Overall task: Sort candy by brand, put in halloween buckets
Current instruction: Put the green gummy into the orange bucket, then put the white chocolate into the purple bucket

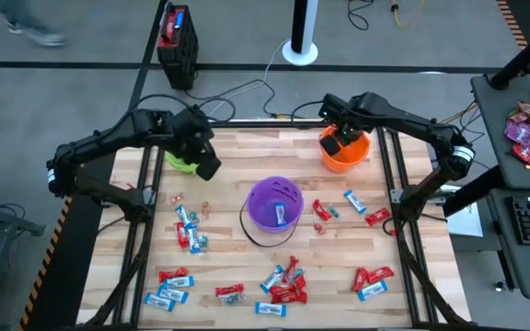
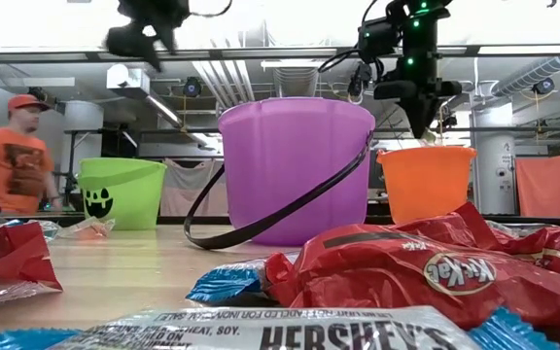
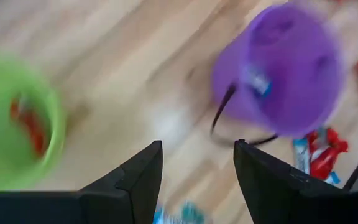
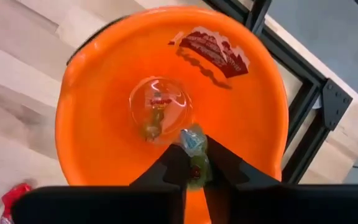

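Over the orange pail: right gripper poised for a drop, left gripper empty by the green pail.

Directly beneath the right gripper [image 4: 194, 167] stands the round orange plastic bucket [image 4: 104, 81]; its fingers sit nearly together, pinching a small clear-wrapped candy with green and blue showing [image 4: 194, 149], apparently held over the mouth so that it falls inside. Below it lie a clear-wrapped piece [image 4: 157, 109] on the floor and a red wrapper [image 4: 210, 46] against the wall. Beside the left gripper [image 3: 197, 171], whose fingers are spread with nothing between them, is the lime green plastic bucket [image 3: 55, 124] with red-wrapped candy [image 3: 30, 124] inside. Ahead of it, near, stands the purple plastic bucket with a thin black handle [image 3: 291, 93], holding a blue-and-white piece [image 3: 257, 81]. Many red and light blue wrapped pieces [image 1: 283, 283] lie unsorted on the wooden table [image 1: 247, 175], well apart from both grippers.
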